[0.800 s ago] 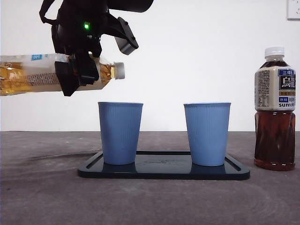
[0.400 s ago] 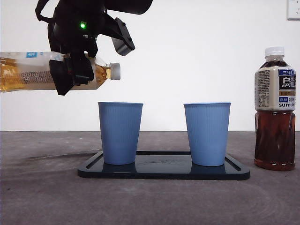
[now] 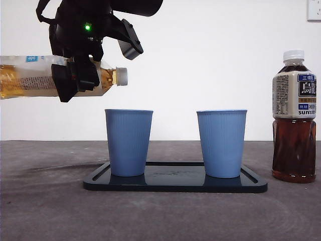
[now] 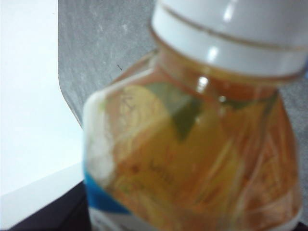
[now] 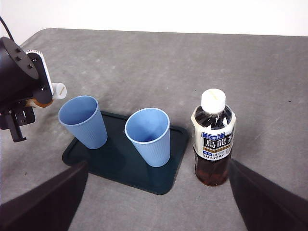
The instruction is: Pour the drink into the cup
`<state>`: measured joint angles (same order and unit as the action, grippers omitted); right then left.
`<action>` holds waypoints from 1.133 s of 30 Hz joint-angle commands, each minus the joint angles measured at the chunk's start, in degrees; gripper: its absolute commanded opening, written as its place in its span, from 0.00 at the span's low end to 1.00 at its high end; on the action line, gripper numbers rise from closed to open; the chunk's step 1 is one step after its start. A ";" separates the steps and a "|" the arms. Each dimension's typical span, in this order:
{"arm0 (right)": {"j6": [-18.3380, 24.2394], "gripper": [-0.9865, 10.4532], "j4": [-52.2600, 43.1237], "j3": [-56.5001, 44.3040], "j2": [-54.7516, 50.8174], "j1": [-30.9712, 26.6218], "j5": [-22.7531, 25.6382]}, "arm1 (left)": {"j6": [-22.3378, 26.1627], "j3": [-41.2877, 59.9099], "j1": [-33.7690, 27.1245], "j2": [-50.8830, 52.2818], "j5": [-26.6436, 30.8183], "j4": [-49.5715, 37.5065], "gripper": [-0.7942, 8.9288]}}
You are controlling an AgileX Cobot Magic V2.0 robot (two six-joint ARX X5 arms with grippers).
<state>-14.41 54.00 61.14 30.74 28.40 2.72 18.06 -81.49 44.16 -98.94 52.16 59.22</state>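
Pouring not begun: I see my left gripper point(image 3: 75, 75) clamped on the tea bottle point(image 3: 30, 75), sideways above the left cup point(image 3: 128, 142), white cap point(image 3: 122, 76) on; right gripper open, waiting.

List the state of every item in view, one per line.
Amber drink bottle: lying level in the air, white cap on, gripped by the left claw.
Left blue cup: upright on the tray, looks empty.
Right blue cup: upright on the tray, looks empty.
Dark tray: flat on the table.
Dark tea bottle: upright, capped, beside the tray.
Right claw: open, waiting.
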 commanded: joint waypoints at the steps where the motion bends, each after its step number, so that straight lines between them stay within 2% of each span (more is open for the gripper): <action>1: -0.63 0.49 -0.20 0.68 0.24 0.35 -0.15 | -1.18 -2.25 0.44 -0.63 1.73 0.61 0.27; 25: -0.59 0.49 0.55 0.68 0.24 0.35 -0.15 | -3.04 -2.32 0.44 0.37 2.01 1.55 0.27; 31: -0.59 0.49 1.38 0.68 0.24 0.35 -0.15 | -9.33 -2.32 0.44 5.11 1.84 1.64 0.27; 34: -0.59 0.49 1.49 0.68 0.24 0.35 -0.15 | -14.01 -2.32 0.44 8.74 -0.52 2.05 0.27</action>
<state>-14.41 55.75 61.14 30.74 28.40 2.70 8.25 -81.52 44.16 -91.24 51.11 61.25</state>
